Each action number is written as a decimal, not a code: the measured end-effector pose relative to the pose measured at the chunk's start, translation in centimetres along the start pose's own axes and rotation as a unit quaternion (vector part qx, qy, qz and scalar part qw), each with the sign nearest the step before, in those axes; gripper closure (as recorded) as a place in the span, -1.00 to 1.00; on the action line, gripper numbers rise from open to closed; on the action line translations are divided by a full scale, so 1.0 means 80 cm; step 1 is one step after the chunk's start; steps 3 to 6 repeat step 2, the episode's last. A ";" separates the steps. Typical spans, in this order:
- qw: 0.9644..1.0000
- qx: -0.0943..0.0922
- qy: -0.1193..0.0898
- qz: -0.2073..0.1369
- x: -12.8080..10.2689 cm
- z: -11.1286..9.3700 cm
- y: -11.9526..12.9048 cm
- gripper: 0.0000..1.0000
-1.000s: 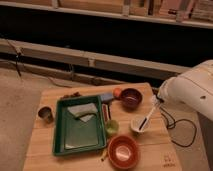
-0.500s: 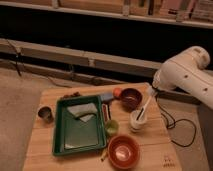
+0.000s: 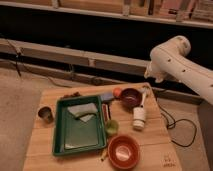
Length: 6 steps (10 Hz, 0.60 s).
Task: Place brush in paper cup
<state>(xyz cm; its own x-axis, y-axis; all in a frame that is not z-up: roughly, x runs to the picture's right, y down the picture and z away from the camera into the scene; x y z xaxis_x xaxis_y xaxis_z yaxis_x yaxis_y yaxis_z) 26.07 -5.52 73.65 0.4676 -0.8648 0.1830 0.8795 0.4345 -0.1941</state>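
Note:
The white paper cup (image 3: 139, 119) lies tipped over on the wooden table (image 3: 50, 150), right of the green tray. The brush (image 3: 143, 99) lies in the cup, its pale handle sticking out past the rim. My gripper (image 3: 153, 74) is at the lower left end of the white arm (image 3: 172, 57). It is raised well above the table, up and to the right of the cup, apart from the brush.
A green tray (image 3: 62, 145) holds a pale cloth (image 3: 82, 111). A grey metal cup (image 3: 45, 114) is at the left. A small green cup (image 3: 111, 127), an orange bowl (image 3: 123, 150) and a dark red bowl (image 3: 131, 97) surround the paper cup. A cable (image 3: 175, 127) hangs at the table's right edge.
The arm has moved away from the cup. The brush now lies alone in the paper cup.

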 end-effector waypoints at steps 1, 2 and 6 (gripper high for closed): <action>1.000 0.001 -0.003 -0.001 0.001 0.001 -0.006 -0.60; 1.000 0.001 -0.007 -0.003 0.000 0.002 -0.010 -0.60; 1.000 0.001 -0.007 -0.003 0.000 0.002 -0.010 -0.60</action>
